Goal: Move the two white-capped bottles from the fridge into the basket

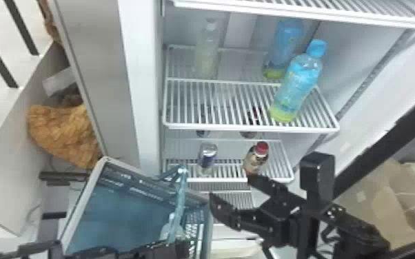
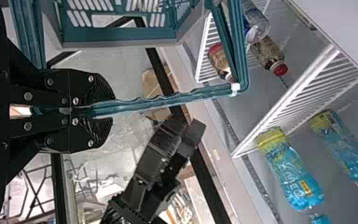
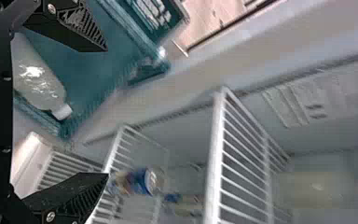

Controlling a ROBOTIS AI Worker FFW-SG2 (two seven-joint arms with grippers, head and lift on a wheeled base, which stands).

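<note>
1. For the second white-capped bottle, upright at the back of the shelf, I'd raise the right tool past the front bar, enter level and squeeze gently.
2. Its fingers stand wide apart, empty.
3. The left tool pinches the handle; the other bottle lies in the basket.

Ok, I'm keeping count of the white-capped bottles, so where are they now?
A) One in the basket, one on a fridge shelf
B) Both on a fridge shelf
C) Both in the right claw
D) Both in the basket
A: one white-capped bottle lies in the basket, while the other bottle stands toward the back of a fridge shelf.
</note>
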